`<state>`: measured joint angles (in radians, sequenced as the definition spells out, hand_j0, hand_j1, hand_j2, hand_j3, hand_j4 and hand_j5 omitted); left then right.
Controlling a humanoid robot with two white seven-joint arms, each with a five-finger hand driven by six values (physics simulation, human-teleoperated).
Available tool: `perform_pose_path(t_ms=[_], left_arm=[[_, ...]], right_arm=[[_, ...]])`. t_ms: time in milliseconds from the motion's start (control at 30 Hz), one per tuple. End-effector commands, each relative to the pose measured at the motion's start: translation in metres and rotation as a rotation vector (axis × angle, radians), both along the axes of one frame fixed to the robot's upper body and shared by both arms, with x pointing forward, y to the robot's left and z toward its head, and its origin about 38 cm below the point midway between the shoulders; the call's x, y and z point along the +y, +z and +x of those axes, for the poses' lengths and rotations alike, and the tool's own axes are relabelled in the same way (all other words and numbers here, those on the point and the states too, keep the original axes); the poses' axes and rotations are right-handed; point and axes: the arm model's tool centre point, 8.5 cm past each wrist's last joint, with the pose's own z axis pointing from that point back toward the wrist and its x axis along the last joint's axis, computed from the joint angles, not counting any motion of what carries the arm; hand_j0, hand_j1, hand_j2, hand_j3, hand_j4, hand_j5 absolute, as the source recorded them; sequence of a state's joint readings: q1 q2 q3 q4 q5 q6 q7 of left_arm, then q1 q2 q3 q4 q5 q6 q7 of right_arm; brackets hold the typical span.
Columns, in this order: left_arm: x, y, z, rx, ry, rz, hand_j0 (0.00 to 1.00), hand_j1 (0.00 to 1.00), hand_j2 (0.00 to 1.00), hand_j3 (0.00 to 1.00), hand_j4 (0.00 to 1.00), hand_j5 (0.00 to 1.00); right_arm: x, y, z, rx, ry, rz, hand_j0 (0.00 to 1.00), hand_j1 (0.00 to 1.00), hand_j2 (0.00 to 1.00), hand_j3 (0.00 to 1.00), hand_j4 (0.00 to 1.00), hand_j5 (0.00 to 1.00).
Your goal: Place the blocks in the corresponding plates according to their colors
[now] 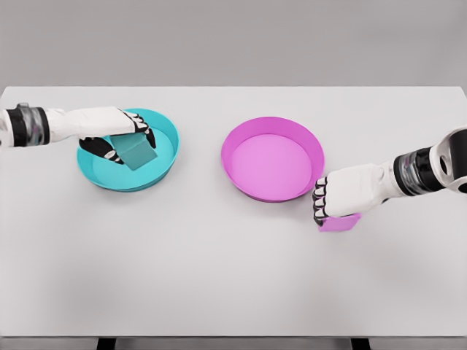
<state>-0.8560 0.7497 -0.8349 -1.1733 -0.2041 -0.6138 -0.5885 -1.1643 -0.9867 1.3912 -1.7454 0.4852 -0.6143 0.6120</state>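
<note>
Left of frame: left hand (pixel 117 142) pinching translucent teal cube (pixel 136 152) over round teal plate (pixel 166 131); release low. Lower right: right hand (pixel 343 198) curled on pink cube (pixel 339 222) beside round pink plate (pixel 241 138); lift clear of rim.

Two plates are sitting on the table (pixel 219 277), side by side and apart, the left plate (pixel 166 135) lying toward the table's left half and the right plate (pixel 273 131) lying just right of the middle. One block (pixel 136 152) is held over the left plate by the left hand (pixel 115 138) reaching in from the left edge. The other block (pixel 339 222) is resting on the table just outside the right plate, at its near right, under the right hand (pixel 349 193) coming in from the right.
</note>
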Motion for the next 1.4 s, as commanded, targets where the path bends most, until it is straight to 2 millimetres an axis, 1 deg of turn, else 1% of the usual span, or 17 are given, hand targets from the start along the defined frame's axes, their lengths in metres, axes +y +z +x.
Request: perform_pose_path(t_ms=[0,133,167,333,433,567,600,767,933,967,1033,1067,1100,1200,1267,1300,1367], left_arm=[[-0.001,-0.005,0.003,0.014,0.014,-0.011,0.51,0.51,0.51,0.51,0.51,0.51],[-0.001,-0.017,0.009,0.044,0.040,-0.022,0.52,0.52,0.52,0.52,0.52,0.52],[-0.001,-0.018,0.009,0.046,0.043,-0.023,0.52,0.52,0.52,0.52,0.52,0.52],[0.003,-0.022,0.012,0.052,0.061,-0.014,0.53,0.53,0.53,0.53,0.53,0.53],[0.004,-0.022,0.013,0.048,0.063,-0.006,0.64,0.64,0.64,0.64,0.64,0.64],[0.003,-0.021,0.013,0.046,0.061,-0.008,0.90,0.90,0.90,0.90,0.90,0.90],[0.003,-0.021,0.013,0.045,0.061,-0.007,0.95,0.95,0.95,0.95,0.95,0.95],[0.002,-0.018,0.013,0.038,0.057,-0.011,1.00,1.00,1.00,1.00,1.00,1.00],[0.001,-0.011,0.015,0.022,0.055,-0.016,1.00,1.00,1.00,1.00,1.00,1.00],[0.005,-0.003,0.016,0.004,0.067,-0.038,1.00,1.00,1.00,1.00,1.00,1.00],[-0.003,0.011,0.015,-0.034,0.042,-0.057,1.00,1.00,1.00,1.00,1.00,1.00],[-0.005,0.023,0.014,-0.063,0.029,-0.074,1.00,1.00,1.00,1.00,1.00,1.00],[-0.002,0.033,0.014,-0.089,0.035,-0.092,1.00,1.00,1.00,1.00,1.00,1.00],[0.017,0.051,0.013,-0.118,0.073,-0.123,1.00,1.00,1.00,1.00,1.00,1.00],[0.021,0.057,0.011,-0.102,0.079,-0.200,1.00,1.00,1.00,1.00,1.00,1.00],[0.029,0.053,0.007,-0.083,0.096,-0.221,1.00,1.00,1.00,1.00,1.00,1.00],[0.034,0.057,0.000,-0.089,0.102,-0.294,1.00,1.00,1.00,1.00,1.00,1.00]], right_arm=[[0.001,0.002,0.000,0.018,-0.012,0.026,0.59,0.59,0.59,0.59,0.59,0.59],[0.002,0.009,0.002,0.026,-0.020,0.054,0.59,0.59,0.59,0.59,0.59,0.59],[0.002,0.010,0.002,0.024,-0.022,0.055,0.56,0.56,0.56,0.56,0.56,0.56],[0.000,0.012,0.006,0.019,-0.033,0.055,0.56,0.56,0.56,0.56,0.56,0.56],[-0.001,0.018,0.010,0.028,-0.054,0.084,0.56,0.56,0.56,0.56,0.56,0.56],[0.000,0.022,0.010,0.047,-0.062,0.115,0.56,0.56,0.56,0.56,0.56,0.56],[0.001,0.023,0.010,0.045,-0.061,0.116,0.56,0.56,0.56,0.56,0.56,0.56],[0.001,0.025,0.011,0.046,-0.062,0.122,0.56,0.56,0.56,0.56,0.56,0.56],[0.004,0.033,0.012,0.069,-0.070,0.166,0.56,0.56,0.56,0.56,0.56,0.56],[0.005,0.039,0.012,0.069,-0.073,0.186,0.56,0.56,0.56,0.56,0.56,0.56],[0.006,0.046,0.014,0.063,-0.076,0.210,0.56,0.56,0.56,0.56,0.56,0.56],[0.006,0.047,0.014,0.061,-0.076,0.214,0.56,0.56,0.56,0.56,0.56,0.56],[0.006,0.048,0.015,0.060,-0.076,0.215,0.56,0.56,0.56,0.56,0.56,0.56],[0.004,0.053,0.019,0.047,-0.085,0.216,0.56,0.56,0.56,0.56,0.56,0.56],[0.002,0.058,0.022,0.042,-0.099,0.237,0.56,0.56,0.56,0.56,0.56,0.56],[-0.002,0.061,0.027,0.035,-0.118,0.245,0.56,0.56,0.56,0.56,0.56,0.56],[0.001,0.064,0.034,0.027,-0.126,0.256,0.56,0.56,0.56,0.56,0.56,0.56]])
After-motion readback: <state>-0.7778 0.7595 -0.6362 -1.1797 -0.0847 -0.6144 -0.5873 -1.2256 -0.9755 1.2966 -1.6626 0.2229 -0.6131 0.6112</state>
